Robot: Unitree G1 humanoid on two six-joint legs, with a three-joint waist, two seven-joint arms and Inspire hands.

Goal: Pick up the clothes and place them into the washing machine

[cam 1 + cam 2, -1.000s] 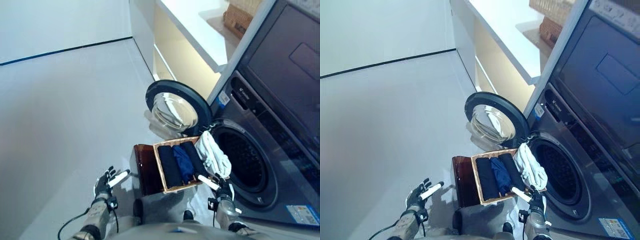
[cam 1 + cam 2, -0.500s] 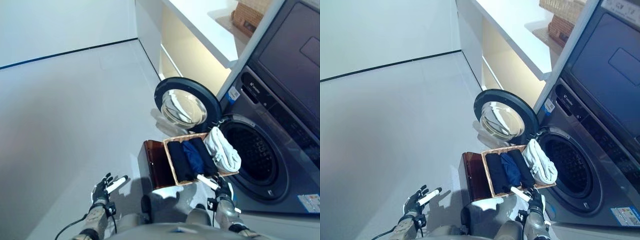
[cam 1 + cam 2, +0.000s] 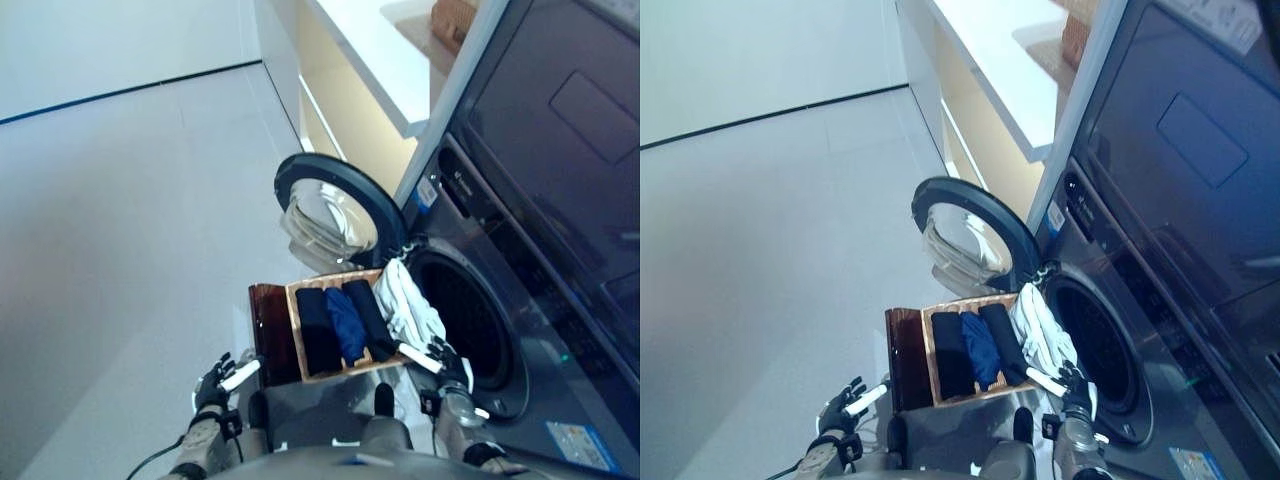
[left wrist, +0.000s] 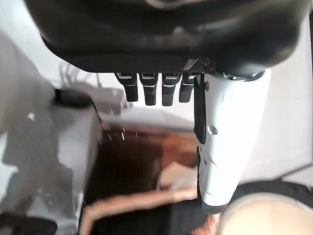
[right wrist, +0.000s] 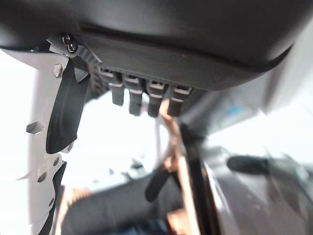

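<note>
A wicker basket [image 3: 293,305] stands on a brown stool [image 3: 266,330] in front of the washing machine [image 3: 500,250]. In it lie two black rolled garments [image 3: 318,331], a blue one [image 3: 345,322] between them, and a white garment [image 3: 410,305] draped over the rim nearest the drum opening [image 3: 462,320]. The round door [image 3: 330,215] stands swung open. My left hand [image 3: 217,382] hangs open, low and left of the stool, holding nothing. My right hand [image 3: 448,366] is open just before the basket's near right corner, empty.
A white counter [image 3: 370,50] with a wicker box [image 3: 452,18] on it runs along the machine's far side, with cream cabinets [image 3: 335,110] beneath. Pale floor [image 3: 130,220] spreads out to the left.
The whole picture has shifted, so the camera moved. Both hands keep their open pose on either side of the basket; the clothes lie as before.
</note>
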